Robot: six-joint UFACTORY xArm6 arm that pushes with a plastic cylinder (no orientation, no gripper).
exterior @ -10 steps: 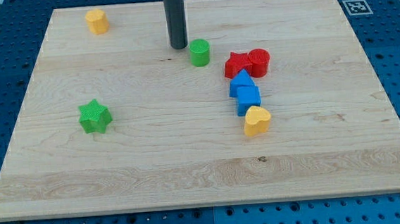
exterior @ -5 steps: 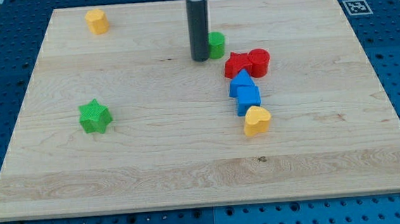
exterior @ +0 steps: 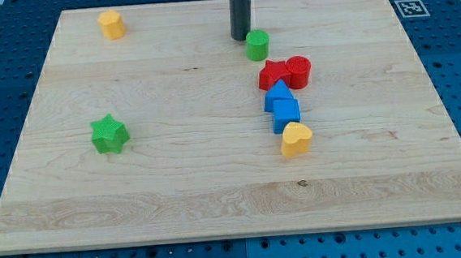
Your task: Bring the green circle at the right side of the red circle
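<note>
**Ana:** Fingers were none on this arm, so nothing was open, closed or gripping; it ended in a straight dark rod. Where did my tip (exterior: 243, 37) sit?

**Ben:** Near the view's top, just to the upper left of the green circle (exterior: 258, 44). I could not tell whether it touched the block or stood a hair apart.

**Ana:** Take me across the wooden board (exterior: 219, 195) from the view's left.

**Ben:** First came a yellow block (exterior: 111, 24) in the top left corner, its shape unclear. Below it, well apart, sat the green star (exterior: 110, 133), alone at mid-height on the left half.

**Ana:** And past the middle?

**Ben:** The rod, then the green circle beside it. Lower and to the right lay the red star (exterior: 273, 74), touching the red circle (exterior: 298, 71) on that circle's left side.

**Ana:** So where was the green circle relative to the red circle?

**Ben:** Above it and to its left, near but not touching, with the red star closer to it than the red circle was.

**Ana:** Anything under the red pair?

**Ben:** Two blue blocks stacked down the view: an upper blue block (exterior: 277, 95) with a pointed top, just under the red star, and a lower blue block (exterior: 286, 114) touching it. A yellow heart (exterior: 295, 139) sat against that one's lower edge.

**Ana:** Further right?

**Ben:** A black-and-white marker tag (exterior: 410, 7) sat in the top right corner.
</note>
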